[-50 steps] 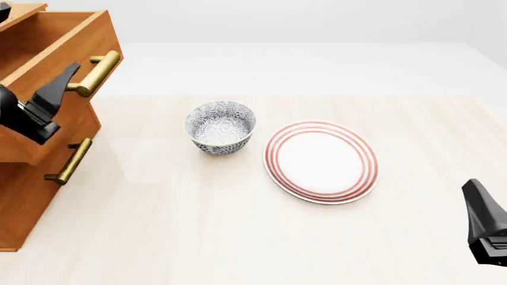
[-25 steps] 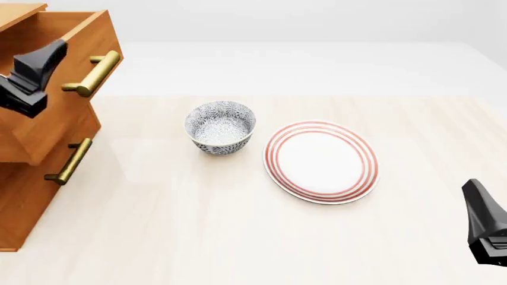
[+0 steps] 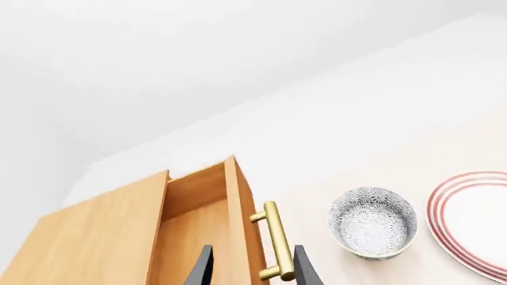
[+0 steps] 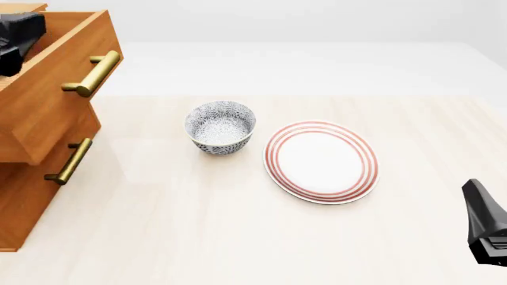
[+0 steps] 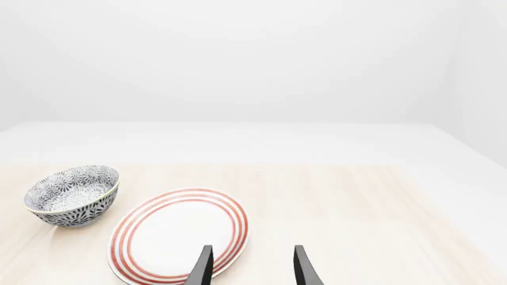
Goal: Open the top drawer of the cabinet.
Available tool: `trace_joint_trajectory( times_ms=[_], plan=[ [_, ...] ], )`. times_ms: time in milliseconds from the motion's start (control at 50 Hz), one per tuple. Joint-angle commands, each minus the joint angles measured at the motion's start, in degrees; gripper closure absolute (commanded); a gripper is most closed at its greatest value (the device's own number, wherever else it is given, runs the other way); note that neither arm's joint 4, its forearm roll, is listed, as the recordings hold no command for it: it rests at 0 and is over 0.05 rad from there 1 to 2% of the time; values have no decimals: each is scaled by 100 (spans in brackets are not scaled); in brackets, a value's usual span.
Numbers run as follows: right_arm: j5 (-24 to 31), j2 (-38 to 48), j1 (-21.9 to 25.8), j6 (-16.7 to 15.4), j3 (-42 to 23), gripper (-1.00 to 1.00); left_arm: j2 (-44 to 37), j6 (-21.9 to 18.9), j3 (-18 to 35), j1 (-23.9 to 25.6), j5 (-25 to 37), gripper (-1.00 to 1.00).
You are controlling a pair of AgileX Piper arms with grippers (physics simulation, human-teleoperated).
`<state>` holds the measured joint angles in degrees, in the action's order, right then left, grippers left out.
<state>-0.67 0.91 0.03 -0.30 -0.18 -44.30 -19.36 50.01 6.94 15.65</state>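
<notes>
**Top drawer stands pulled out, left jaws clear above it**

Top drawer [image 4: 59, 89] sits at the upper left of the front view, slid out past the front of the cabinet [image 4: 24, 202] so its open box shows. Its brass handle [image 4: 94, 73] runs along the drawer front, with the lower drawer's handle [image 4: 69, 161] beneath it.

I see my left gripper [image 4: 18, 34] at the far upper left corner of the front view, over the drawer's open box and apart from the handle. On the left wrist view its jaws are parted and hold nothing; the drawer's front edge lies between the two fingertips [image 3: 200, 270], and the handle sits just beside one of them.

My right gripper [image 4: 485, 228] hangs at the lower right of the front view, well apart from the cabinet, jaws parted and empty.

On the counter [image 4: 198, 225], a patterned bowl [image 4: 221, 126] stands just beside a red-ringed plate [image 4: 321, 161], not touching.
</notes>
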Motion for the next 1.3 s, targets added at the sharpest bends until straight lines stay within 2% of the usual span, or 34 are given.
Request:
trace_joint_trajectory(
  times_ms=[20,300,340,460,780,820,1020,1300],
  plan=[
    [0,0,-1,-1,0,-100,-275,794,634,-95,731,-100],
    [0,0,2,0,0,-100,-534,1027,1232,-178,1407,-100],
    [0,0,0,1,0,-100,-610,1241,1360,-123,1552,-100],
    [0,-1,0,0,0,-100,-704,1390,1578,-141,1883,-100],
    [1,-2,1,-1,0,-100,-1084,1833,1691,-235,2404,-100],
    [0,0,0,-1,0,-100,-1058,2003,1684,-198,2432,-100],
    [0,-1,0,0,0,-100,-975,2048,1692,-462,2625,-100],
    [-17,22,-4,-1,-5,-100,-1236,2262,1915,-346,2830,-100]
  ],
)
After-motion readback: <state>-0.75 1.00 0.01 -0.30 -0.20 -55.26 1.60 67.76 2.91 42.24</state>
